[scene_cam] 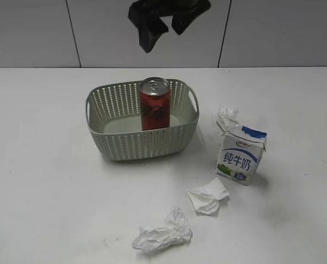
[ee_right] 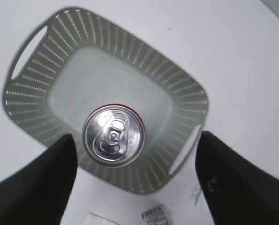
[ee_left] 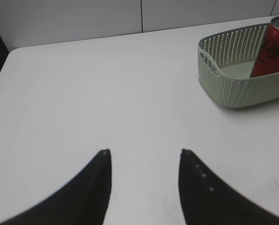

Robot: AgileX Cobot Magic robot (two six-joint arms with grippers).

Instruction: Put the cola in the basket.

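- Near the front edge of the white table (scene_cam: pixel 48 209), a crumpled tissue (scene_cam: pixel 163 234) lies loose; a second tissue wad (scene_cam: pixel 208 196) sits just behind it toward the right. Neither belongs to the job.
- Further back on the right half stands the milk carton (scene_cam: pixel 240 153), upright, with another scrap of paper (scene_cam: pixel 227 116) just beyond it.
- The left gripper (ee_left: pixel 144 154) hovers over bare table on the left side, jaws apart and holding nothing, well apart from the basket.
- Toward the middle of the table, the basket (scene_cam: pixel 143 144) rests flat, and the cola (scene_cam: pixel 155 103) stands upright inside it, its base on the basket floor near the front wall. The right wrist view confirms it: the silver top sits within the rim.
- Farthest back, the right gripper (scene_cam: pixel 161 28) hangs high above the can, jaws spread wide and clear of it.
- By my reading the task is done: the can is placed and released. All that seems left is for the right arm to draw away.
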